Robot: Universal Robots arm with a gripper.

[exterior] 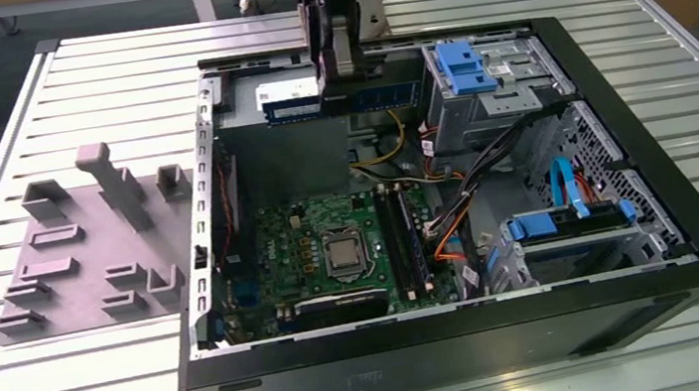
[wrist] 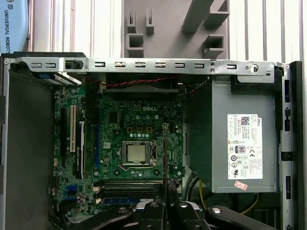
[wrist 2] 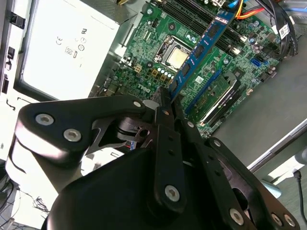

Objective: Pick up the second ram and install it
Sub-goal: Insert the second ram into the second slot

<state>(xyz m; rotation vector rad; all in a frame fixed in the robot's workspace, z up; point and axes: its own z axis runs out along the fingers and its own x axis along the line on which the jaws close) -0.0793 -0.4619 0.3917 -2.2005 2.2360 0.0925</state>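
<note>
you have the gripper (wrist 2: pixel 168 101) clamped on the second ram (wrist 2: pixel 202 45), held above the motherboard (wrist 2: pixel 148 43) inside the open case (exterior: pixel 448 343).

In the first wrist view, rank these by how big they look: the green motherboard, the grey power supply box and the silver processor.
1. green motherboard, largest.
2. grey power supply box, not far behind. It likely stands nearer the camera, so this gap is unsure.
3. silver processor, clearly smallest.
</note>
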